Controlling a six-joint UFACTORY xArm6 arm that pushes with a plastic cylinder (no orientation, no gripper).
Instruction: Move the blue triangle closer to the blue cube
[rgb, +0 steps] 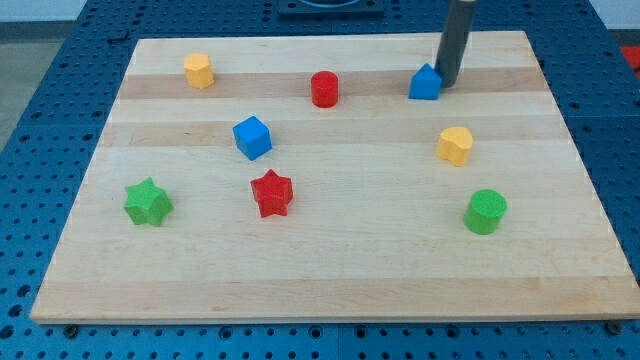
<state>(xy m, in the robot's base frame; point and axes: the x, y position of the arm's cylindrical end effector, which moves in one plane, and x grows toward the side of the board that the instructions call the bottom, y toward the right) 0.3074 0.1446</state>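
Note:
The blue triangle (425, 83) lies near the view's top, right of centre, on the wooden board (330, 290). The blue cube (252, 137) lies left of centre, well to the left of and below the triangle. My tip (447, 83) stands right against the triangle's right side, touching it or nearly so. The dark rod rises from there out of the view's top.
A red cylinder (324, 89) sits between the triangle and the cube, near the top. A yellow block (199, 71) is at top left, a yellow block (455, 145) at right, a green cylinder (486, 211) at lower right, a red star (271, 192) and a green star (148, 202) at lower left.

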